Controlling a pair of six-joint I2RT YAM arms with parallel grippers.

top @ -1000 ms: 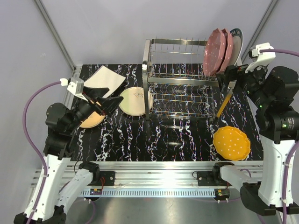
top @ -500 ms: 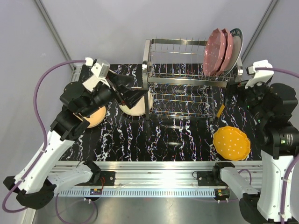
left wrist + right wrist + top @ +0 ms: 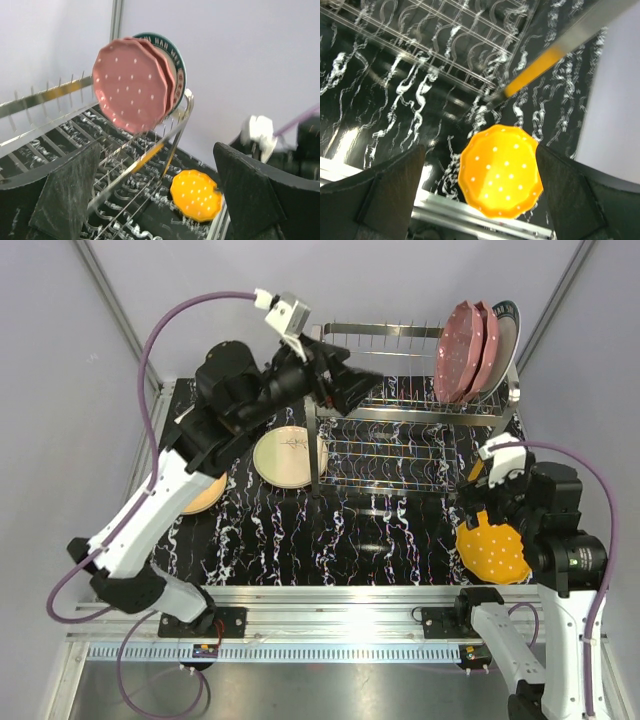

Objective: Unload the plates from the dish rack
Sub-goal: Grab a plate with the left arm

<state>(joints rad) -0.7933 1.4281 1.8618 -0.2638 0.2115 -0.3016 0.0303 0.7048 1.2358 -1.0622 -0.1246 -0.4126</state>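
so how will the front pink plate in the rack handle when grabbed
The front pink plate is probably rigid and breakable; it looks like glazed ceramic. Its smooth face may slip. On edge against the second pink plate, it could tip.

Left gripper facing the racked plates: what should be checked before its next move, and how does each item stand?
1. Left gripper open and empty: ok.
2. It faces the front pink dotted plate without touching it: ok.
3. Dish rack unloaded: not ok. That plate, a second pink plate and the dark-rimmed plate stand at its right end.
4. Right gripper open and empty, over the orange plate lying on the table: ok.
5. Right arm out of the left arm's path: cannot tell.
6. Bare table in front of the rack for set-down: ok.
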